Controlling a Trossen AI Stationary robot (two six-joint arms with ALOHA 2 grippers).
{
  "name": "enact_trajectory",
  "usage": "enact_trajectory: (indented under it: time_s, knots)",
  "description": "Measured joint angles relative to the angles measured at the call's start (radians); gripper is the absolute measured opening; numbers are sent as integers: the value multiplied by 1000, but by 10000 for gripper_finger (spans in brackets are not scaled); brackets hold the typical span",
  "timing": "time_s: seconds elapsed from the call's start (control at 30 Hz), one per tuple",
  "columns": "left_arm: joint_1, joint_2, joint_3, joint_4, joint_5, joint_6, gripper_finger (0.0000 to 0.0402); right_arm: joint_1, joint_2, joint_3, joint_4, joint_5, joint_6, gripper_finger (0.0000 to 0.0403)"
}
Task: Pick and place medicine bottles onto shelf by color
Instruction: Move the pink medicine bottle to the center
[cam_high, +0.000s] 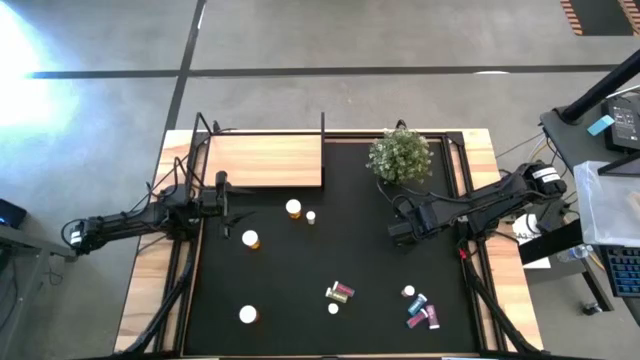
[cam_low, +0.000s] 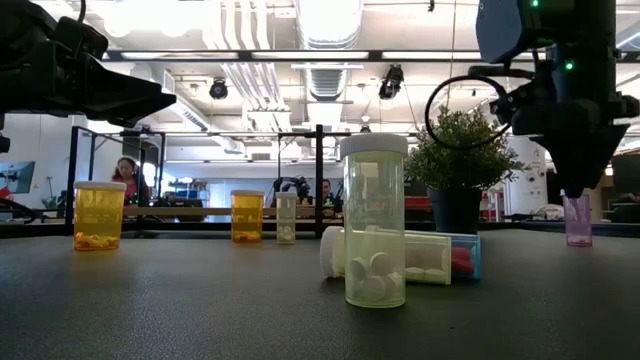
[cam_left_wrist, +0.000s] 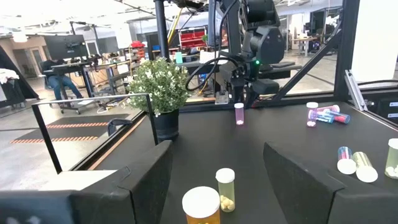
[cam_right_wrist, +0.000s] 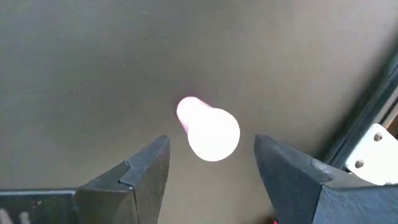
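Your right gripper (cam_right_wrist: 211, 163) hangs directly over an upright pink bottle (cam_right_wrist: 208, 130), fingers spread either side, gripping nothing. Your left gripper (cam_left_wrist: 217, 180) waits wide open, empty, beside the shelf (cam_high: 265, 160).

Potted green plant (cam_high: 400, 155), black mat (cam_high: 340, 255)

Left arm: reached in from left edge, low and level | left hand (cam_high: 226, 205): fingers parted, empty | Right arm: extended in from right edge, wrist pointed down | right hand (cam_right_wrist: 211, 163): fingers parted, gripping nothing.
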Motion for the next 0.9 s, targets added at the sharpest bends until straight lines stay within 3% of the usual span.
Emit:
enact_trajectory:
  time_s: [0.23, 0.67, 0.9]
  knots:
    - [0, 0, 0, 0, 0, 0, 235, 0, 2, -39, 59, 23, -19, 201]
    - [0, 0, 0, 0, 0, 0, 235, 0, 2, -46, 92, 51, -47, 118]
    - [0, 0, 0, 0, 0, 0, 235, 0, 2, -46, 97, 50, -52, 117]
